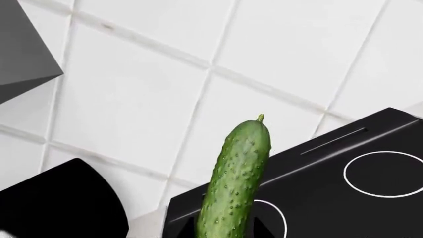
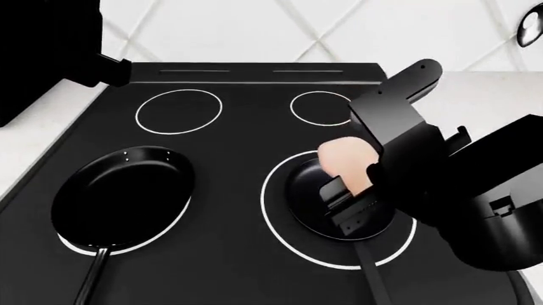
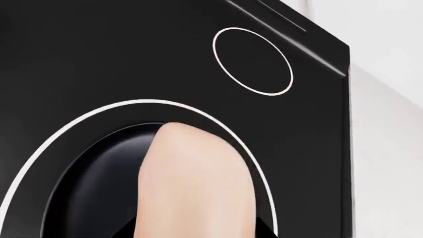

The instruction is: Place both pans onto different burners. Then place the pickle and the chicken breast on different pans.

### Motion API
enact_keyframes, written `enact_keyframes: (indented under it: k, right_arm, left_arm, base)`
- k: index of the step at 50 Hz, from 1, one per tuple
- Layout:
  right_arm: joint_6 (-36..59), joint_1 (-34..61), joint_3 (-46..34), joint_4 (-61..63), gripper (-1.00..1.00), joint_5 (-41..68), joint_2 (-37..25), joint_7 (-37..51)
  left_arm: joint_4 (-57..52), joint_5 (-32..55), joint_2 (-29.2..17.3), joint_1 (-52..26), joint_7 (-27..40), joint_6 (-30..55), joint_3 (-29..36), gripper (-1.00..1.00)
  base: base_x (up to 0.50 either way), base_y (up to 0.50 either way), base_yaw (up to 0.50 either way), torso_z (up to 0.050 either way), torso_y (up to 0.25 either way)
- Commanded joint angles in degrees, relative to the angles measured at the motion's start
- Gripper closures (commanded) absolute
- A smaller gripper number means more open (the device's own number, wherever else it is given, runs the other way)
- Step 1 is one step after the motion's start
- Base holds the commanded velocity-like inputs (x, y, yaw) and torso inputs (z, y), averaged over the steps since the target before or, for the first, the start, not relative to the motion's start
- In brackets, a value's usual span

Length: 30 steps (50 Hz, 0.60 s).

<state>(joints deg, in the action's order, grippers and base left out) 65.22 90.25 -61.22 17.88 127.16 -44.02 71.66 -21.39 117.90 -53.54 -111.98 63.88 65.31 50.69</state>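
Two black pans sit on the front burners: the left pan (image 2: 123, 197) on the left ring (image 2: 136, 246), the right pan (image 2: 309, 190) on the right ring (image 2: 262, 197). My right gripper (image 2: 348, 197) is shut on the pale chicken breast (image 2: 346, 157), holding it just above the right pan. The right wrist view shows the chicken breast (image 3: 195, 183) between the gripper (image 3: 198, 234) tips, over the pan (image 3: 92, 183). My left gripper (image 1: 228, 234) is shut on the bumpy green pickle (image 1: 237, 173), held off the stove's back left corner. In the head view the pickle is hidden.
Two smaller white circles (image 2: 178, 132) (image 2: 293, 108) lie at the back of the black stovetop (image 2: 238, 152). My left arm (image 2: 51, 44) fills the upper left corner. White counter (image 2: 25, 146) flanks the stove; white tiles (image 1: 132, 89) lie behind it.
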Motion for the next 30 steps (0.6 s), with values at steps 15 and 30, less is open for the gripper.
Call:
enact_keyframes:
  k: [15, 30]
  right_arm:
    - [0.0, -3.0, 1.2, 0.3, -1.00, -5.8, -0.4, -4.1]
    - [0.1, -2.5, 1.0, 0.5, -1.00, -5.7, -0.4, -4.4]
  left_arm:
    - [-0.4, 0.1, -0.6, -0.1, 0.7, -0.4, 0.0, 1.00]
    - [-0.3, 0.2, -0.5, -0.3, 0.8, -0.3, 0.2, 1.00]
  base:
    - [0.00, 0.00, 0.00, 0.000, 0.001]
    - [0.00, 0.00, 0.00, 0.000, 0.001]
